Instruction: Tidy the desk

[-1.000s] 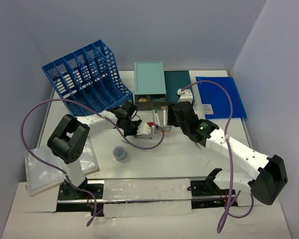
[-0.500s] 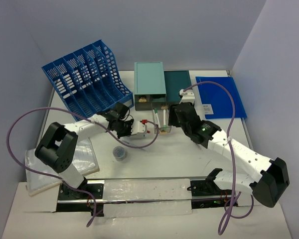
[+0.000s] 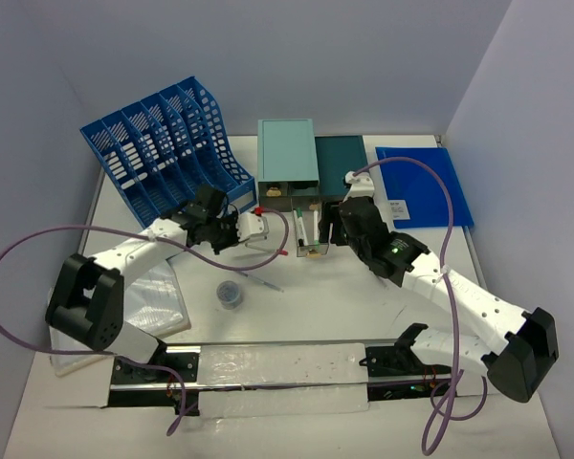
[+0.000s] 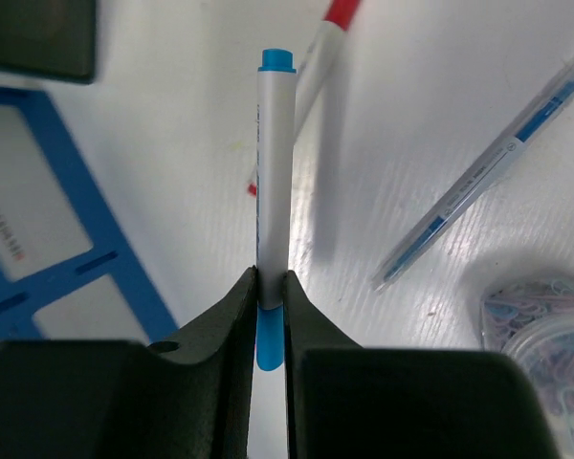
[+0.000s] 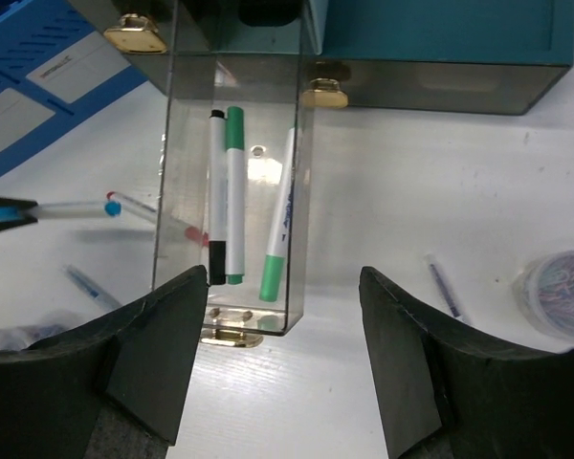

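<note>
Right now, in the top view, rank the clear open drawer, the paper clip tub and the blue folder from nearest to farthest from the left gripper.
Measured from the left gripper:
1. The clear open drawer, just to its right.
2. The paper clip tub, toward the near edge and slightly left.
3. The blue folder, far off to the right, at the back.
</note>
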Controlling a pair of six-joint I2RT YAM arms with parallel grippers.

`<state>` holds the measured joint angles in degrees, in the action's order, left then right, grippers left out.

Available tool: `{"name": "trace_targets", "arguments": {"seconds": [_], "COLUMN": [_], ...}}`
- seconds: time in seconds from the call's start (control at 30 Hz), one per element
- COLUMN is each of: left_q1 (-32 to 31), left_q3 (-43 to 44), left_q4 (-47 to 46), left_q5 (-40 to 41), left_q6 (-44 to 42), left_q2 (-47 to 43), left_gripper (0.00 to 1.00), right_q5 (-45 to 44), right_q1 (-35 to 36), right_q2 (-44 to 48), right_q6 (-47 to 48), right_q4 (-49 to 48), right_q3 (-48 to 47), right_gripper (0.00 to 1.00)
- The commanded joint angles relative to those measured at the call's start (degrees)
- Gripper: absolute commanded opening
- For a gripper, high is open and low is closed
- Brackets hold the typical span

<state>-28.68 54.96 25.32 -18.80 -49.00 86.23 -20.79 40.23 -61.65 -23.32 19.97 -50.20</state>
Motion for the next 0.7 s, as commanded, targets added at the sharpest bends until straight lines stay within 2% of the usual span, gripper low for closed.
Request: {"name": "trace_targets", "arguments": {"seconds": [0.0, 0.2, 0.3, 0.4, 0.47, 0.57, 0.67], "left_q1": [1.4, 1.5, 1.6, 1.6, 1.6, 1.6, 1.5], "left_q3": [1.0, 4.0, 8.7, 12.2, 13.5, 14.5, 14.6], "left_q4": [1.8, 2.5, 2.6, 2.0, 0.2, -1.0, -2.2], "left_q5": [-0.9, -1.5, -5.4, -11.3, -15.7, -18.1, -19.2], "left_q6": [3.6, 10.8, 18.0, 25.8, 28.9, 32.0, 34.8], "left_q2": [-6.6, -11.0, -11.1, -11.4, -12.3, -13.1, -14.1], "left_gripper": [0.00, 0.00, 0.00, 0.00, 0.00, 0.00, 0.00], "right_q5": [2.5, 1.8, 1.7, 5.6, 10.7, 12.9, 14.9], "right_q1": [-0.2, -0.2, -0.2, -0.2, 0.4, 2.9, 5.9], "right_q2": [0.8, 2.1, 3.2, 4.3, 4.9, 4.6, 2.2], "right_q6": [-0.6, -2.2, -4.4, -4.7, -4.5, -4.0, -3.8], "right_q4": [-0.6, -2.1, -4.2, -9.1, -13.0, -18.3, -26.2], "right_q3": [-2.8, -2.1, -1.3, -0.6, -0.6, -1.2, -1.3], "right_gripper": [0.72, 0.72, 0.72, 0.72, 0.75, 0.86, 0.92]}}
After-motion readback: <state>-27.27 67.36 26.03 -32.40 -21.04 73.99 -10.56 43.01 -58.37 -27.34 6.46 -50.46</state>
